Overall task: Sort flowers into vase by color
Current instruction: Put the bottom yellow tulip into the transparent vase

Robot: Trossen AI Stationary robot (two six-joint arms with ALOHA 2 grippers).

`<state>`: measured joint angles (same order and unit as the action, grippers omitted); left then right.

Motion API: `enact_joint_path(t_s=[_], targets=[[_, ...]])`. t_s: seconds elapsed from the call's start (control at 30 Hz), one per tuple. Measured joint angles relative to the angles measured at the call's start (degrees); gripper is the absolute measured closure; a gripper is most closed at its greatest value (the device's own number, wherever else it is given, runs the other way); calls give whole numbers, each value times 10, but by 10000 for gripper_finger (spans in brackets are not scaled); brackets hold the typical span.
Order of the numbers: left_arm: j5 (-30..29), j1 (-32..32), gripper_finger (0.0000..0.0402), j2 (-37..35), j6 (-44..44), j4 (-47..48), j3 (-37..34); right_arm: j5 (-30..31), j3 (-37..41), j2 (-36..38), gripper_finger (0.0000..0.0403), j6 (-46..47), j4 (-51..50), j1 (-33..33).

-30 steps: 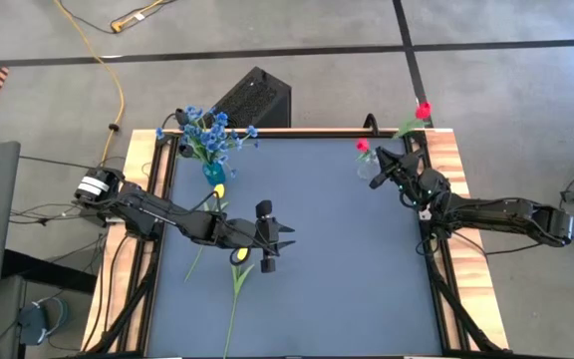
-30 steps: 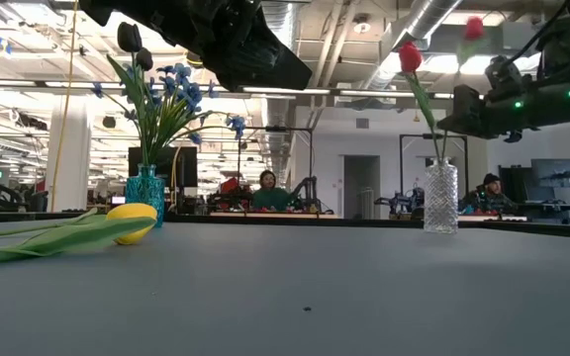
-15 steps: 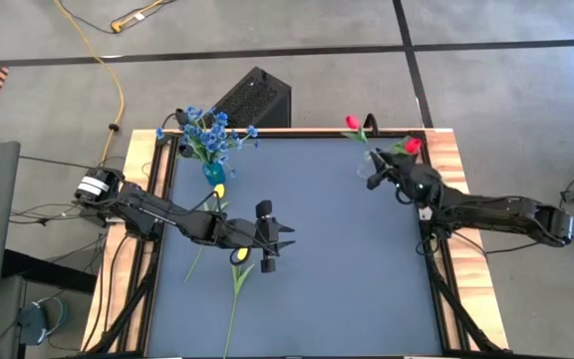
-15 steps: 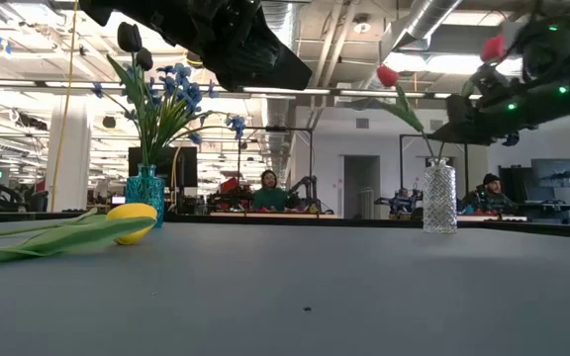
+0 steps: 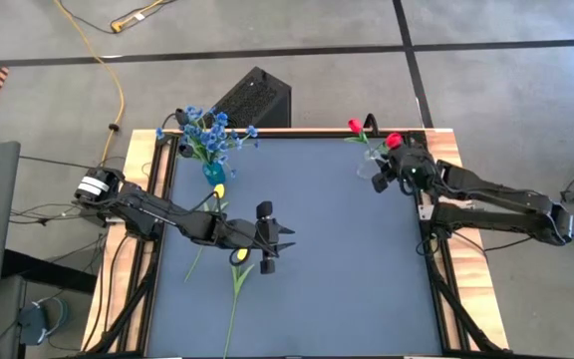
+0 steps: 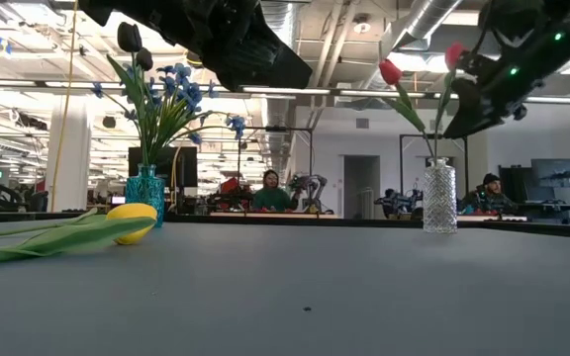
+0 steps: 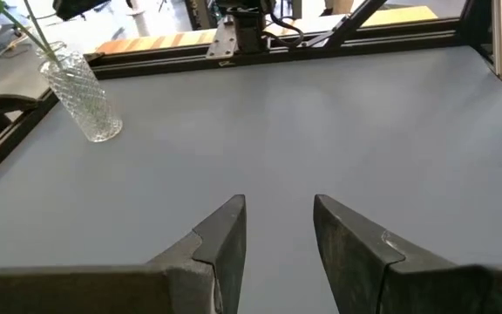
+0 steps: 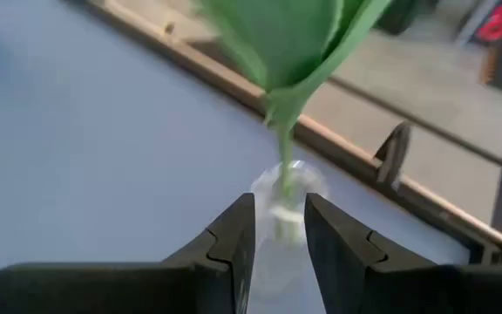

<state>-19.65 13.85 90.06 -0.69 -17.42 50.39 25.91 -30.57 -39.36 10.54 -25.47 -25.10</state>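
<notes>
A clear glass vase (image 5: 369, 170) (image 6: 440, 198) stands at the table's far right. One red tulip (image 5: 353, 125) (image 6: 390, 71) stands in it, leaning on the rim. My right gripper (image 5: 385, 172) (image 8: 280, 209) hovers just above the vase mouth, part open at a second red tulip (image 5: 394, 141) (image 6: 454, 54). Blue flowers (image 5: 210, 133) stand in a blue vase (image 6: 146, 196) at the far left. Two yellow tulips (image 5: 238, 256) (image 5: 219, 189) lie flat on the table. My left gripper (image 5: 283, 239) (image 7: 279, 231) hangs open above the table beside the nearer yellow tulip. My right gripper has let go of the second red tulip's green stem (image 8: 279, 179), below the leaves and just above the vase mouth, one finger on either side. The tulip stands almost upright, blossom above the fingers. Its lower stem (image 6: 442, 148) reaches down into the clear vase.
A black clamp (image 8: 393, 153) sits on the wooden far edge behind the clear vase. Metal frame rails (image 5: 436, 269) run along both table sides. A black box (image 5: 252, 97) stands on the floor beyond the far edge. Bare blue mat (image 5: 347, 269) spans the middle.
My right gripper has tipped and swung over the clear vase, bringing its red tulip from leaning out past the far right corner to nearly upright, stem down into the vase. The red tulip in the vase has swung over toward the far left.
</notes>
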Motion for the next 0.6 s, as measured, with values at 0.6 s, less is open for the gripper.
enact_joint_path(t_s=[0.6], targets=[[29,12,277,-21,-61,131,3,-216,-114,-48,275,25,-174,0]])
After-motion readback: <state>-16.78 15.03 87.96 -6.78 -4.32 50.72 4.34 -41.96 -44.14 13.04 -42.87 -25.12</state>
